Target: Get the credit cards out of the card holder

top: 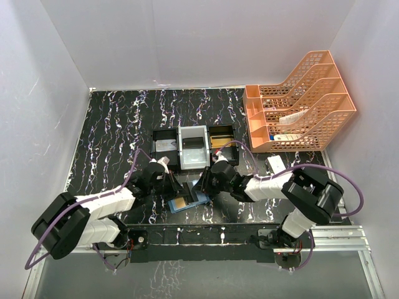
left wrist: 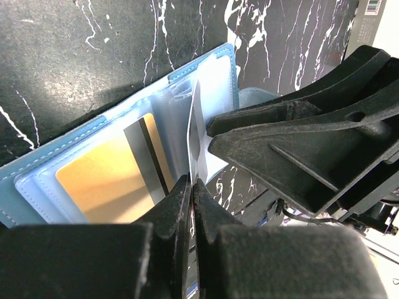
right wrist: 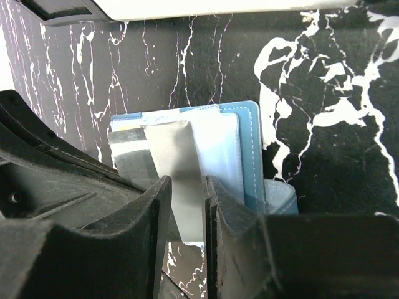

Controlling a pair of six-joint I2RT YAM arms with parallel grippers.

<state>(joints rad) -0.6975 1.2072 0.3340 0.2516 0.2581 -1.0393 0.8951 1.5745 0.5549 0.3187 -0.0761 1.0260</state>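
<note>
The worktop [top: 112, 131] holds the open blue card holder [top: 194, 200] between both arms. The left claw [left wrist: 191, 187] is clamped on a silver-grey card [left wrist: 196, 131] standing on edge, its long side pointing at that claw. The right claw [right wrist: 186, 187] faces its flat side, not gripping it.

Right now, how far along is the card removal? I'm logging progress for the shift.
Done: the blue card holder lies open. In hand: the left gripper is shut on a silver-grey card raised edge-up from the pockets; the right gripper faces that card, not gripping it. Left: a gold card sits in its clear pocket, so at least that one remains to pull.
</note>
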